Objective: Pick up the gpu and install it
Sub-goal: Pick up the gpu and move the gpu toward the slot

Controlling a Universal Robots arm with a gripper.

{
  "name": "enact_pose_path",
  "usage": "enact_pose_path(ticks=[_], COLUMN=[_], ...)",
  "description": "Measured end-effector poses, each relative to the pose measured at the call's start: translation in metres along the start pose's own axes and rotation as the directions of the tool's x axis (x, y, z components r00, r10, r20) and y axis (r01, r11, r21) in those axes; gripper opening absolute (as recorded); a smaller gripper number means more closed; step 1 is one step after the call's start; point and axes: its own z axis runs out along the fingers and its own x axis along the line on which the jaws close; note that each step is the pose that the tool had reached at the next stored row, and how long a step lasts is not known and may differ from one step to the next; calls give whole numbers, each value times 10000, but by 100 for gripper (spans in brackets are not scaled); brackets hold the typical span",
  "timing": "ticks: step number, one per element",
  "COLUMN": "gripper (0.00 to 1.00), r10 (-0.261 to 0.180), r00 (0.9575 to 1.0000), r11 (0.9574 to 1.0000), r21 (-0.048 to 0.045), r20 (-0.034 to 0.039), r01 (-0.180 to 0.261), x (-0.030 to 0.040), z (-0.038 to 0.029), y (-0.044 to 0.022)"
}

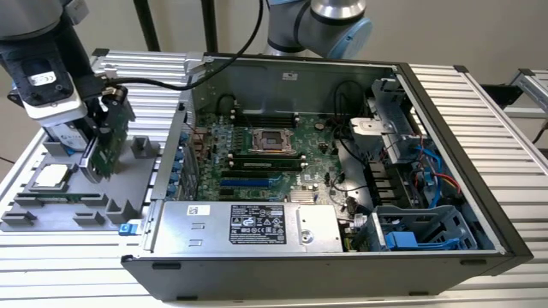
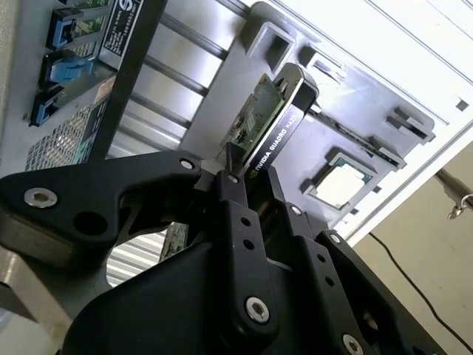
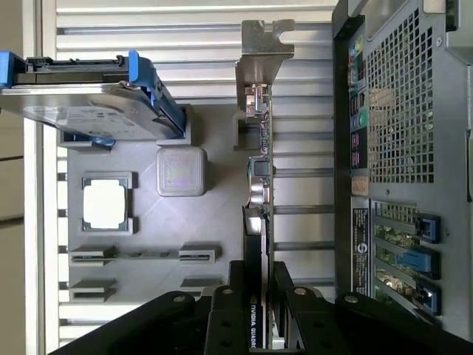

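Gripping the gpu (image 1: pixel 107 141) on edge over the grey tray (image 1: pixel 51 215), at the exterior view's left.
The gripper (image 1: pixel 101 122) is clamped on the card's upper edge, its fingers (image 2: pixel 235 214) pinching board and black shroud. The card stands upright, and its long axis seems to run level alongside the rear panel of the computer case (image 1: pixel 445 96), silver bracket (image 3: pixel 260 44) at the end away from the jaws. The case sits just beside it, toward the exterior view's right, with that panel between card and motherboard (image 1: pixel 265 160). A hard drive (image 3: pixel 89 111) stands near on the other side.
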Motion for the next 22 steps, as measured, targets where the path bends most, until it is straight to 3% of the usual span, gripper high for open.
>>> enact_pose_path(ticks=[22], gripper=[0], r10=[1], r00=[10000], r11=[9999], r21=[-102], r20=[-3], r01=[-1], x=[-1], z=[-212], y=[15])
